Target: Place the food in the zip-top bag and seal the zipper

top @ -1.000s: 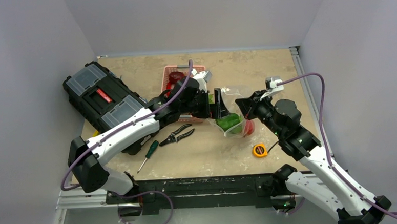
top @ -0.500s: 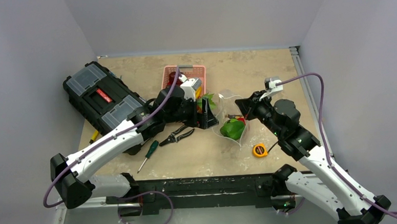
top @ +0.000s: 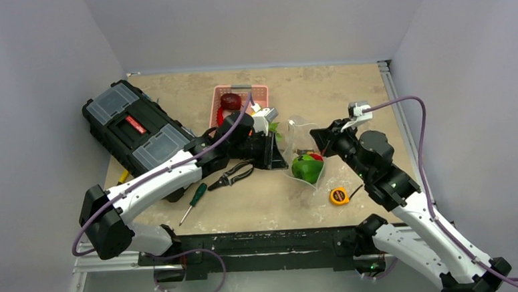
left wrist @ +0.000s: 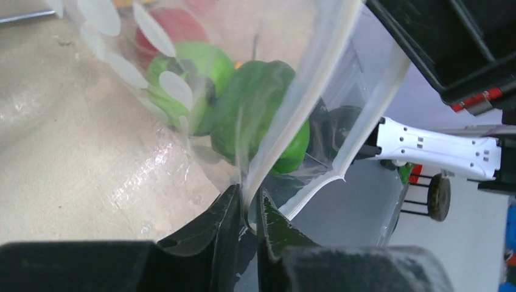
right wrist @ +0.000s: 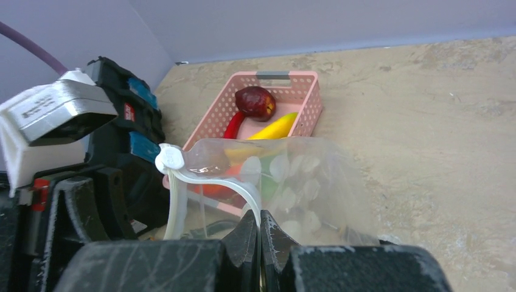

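The left hand (left wrist: pixel 248 210) is pinching one edge of the clear white-dotted plastic zip-top bag (right wrist: pixel 316 173), the right hand (right wrist: pixel 260 224) its whitish rim; it is hanging between them over the beige counter (top: pixel 347 94).

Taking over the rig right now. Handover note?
Left gripper: pinched on the zip-top bag wall.
Right gripper: shut on the bag's rim at the zipper.
Bag held open mid-table; green pepper and a red item inside.
Apple and banana lie in the pink basket.
Left: load those, seal zipper.
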You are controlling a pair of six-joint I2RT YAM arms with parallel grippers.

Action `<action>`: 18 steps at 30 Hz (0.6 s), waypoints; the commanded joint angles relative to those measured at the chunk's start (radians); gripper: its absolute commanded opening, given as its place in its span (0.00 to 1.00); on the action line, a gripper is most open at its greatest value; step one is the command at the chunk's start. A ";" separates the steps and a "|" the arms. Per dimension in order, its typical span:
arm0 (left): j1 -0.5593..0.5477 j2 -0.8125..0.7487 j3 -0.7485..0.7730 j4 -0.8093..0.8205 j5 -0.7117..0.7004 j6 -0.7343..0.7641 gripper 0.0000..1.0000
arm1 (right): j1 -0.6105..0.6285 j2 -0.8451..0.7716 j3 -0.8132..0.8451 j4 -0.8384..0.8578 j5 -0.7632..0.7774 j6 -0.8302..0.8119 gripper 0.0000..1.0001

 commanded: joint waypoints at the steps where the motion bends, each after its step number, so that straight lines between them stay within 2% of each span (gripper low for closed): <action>1: -0.007 -0.031 0.018 0.108 0.088 -0.034 0.05 | 0.004 0.018 0.117 -0.068 0.082 -0.031 0.00; 5: -0.007 -0.018 0.029 0.244 0.193 -0.146 0.02 | 0.005 0.148 0.375 -0.317 0.131 -0.069 0.00; 10: -0.015 0.039 -0.001 0.426 0.280 -0.328 0.00 | 0.005 0.308 0.521 -0.488 0.073 -0.111 0.00; 15: -0.010 0.044 -0.119 0.576 0.251 -0.466 0.00 | 0.005 0.440 0.413 -0.342 0.064 -0.109 0.00; 18: 0.013 0.077 -0.137 0.602 0.253 -0.500 0.00 | 0.004 0.585 0.472 -0.337 0.069 -0.102 0.00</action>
